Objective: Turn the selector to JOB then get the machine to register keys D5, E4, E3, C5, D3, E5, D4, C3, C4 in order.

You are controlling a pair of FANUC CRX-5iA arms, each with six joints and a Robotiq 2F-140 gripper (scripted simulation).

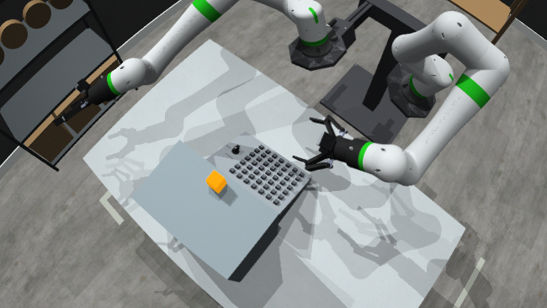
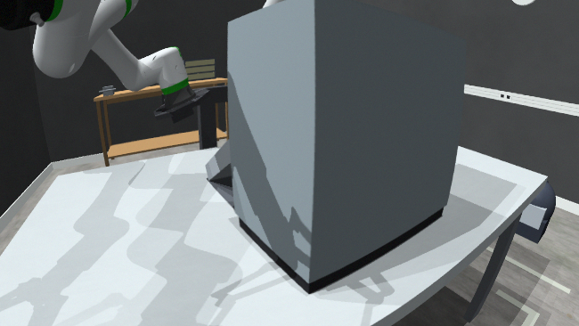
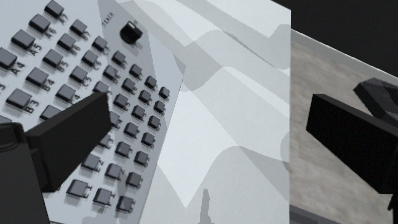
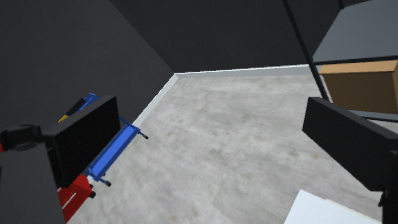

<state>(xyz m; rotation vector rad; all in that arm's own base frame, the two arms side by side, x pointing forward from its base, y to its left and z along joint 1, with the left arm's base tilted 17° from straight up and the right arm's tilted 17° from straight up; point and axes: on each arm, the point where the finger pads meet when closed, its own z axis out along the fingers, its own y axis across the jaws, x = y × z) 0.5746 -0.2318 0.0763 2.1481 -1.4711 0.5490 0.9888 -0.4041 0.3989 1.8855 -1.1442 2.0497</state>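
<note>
"Left claw [image 1: 302, 138] [image 2: 18, 15] [image 3: 210, 111]?"
"Fingers wide apart, holding nothing, by the console's [image 1: 189, 202] [image 2: 273, 111] [image 3: 172, 70] key side. My right claw [image 1: 63, 115] [image 4: 211, 113], also spread and empty, is well off beyond the console."
"Progress?"
"I can't read the selector's [image 1: 236, 149] [image 3: 131, 33] setting on the console's sloped panel, nor verify any entries. No visible key [image 3: 66, 93] glows. I'd treat JOB and all nine as outstanding."
"Writing?"
"TEACH beside the knob; A4, A5, B3, B4, C5 under keys. JOB I can't make out."
</note>
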